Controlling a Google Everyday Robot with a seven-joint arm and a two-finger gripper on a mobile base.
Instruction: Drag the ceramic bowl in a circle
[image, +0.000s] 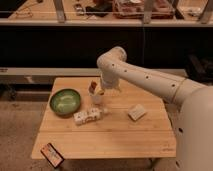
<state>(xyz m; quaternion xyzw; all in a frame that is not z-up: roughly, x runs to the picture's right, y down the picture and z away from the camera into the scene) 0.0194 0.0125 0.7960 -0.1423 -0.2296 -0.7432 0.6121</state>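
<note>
The ceramic bowl (65, 101) is round, shallow and glossy green with a darker rim. It sits on the left part of the wooden table (120, 135). My white arm reaches in from the right, and its gripper (98, 90) hangs at the back middle of the table. The gripper is right of the bowl and apart from it, just above a small white cup (97, 98).
A white patterned packet (89, 116) lies in front of the cup. A pale square block (136, 112) lies to the right. A dark snack bag with orange print (52, 154) hangs over the front left corner. A dark counter wall runs behind the table.
</note>
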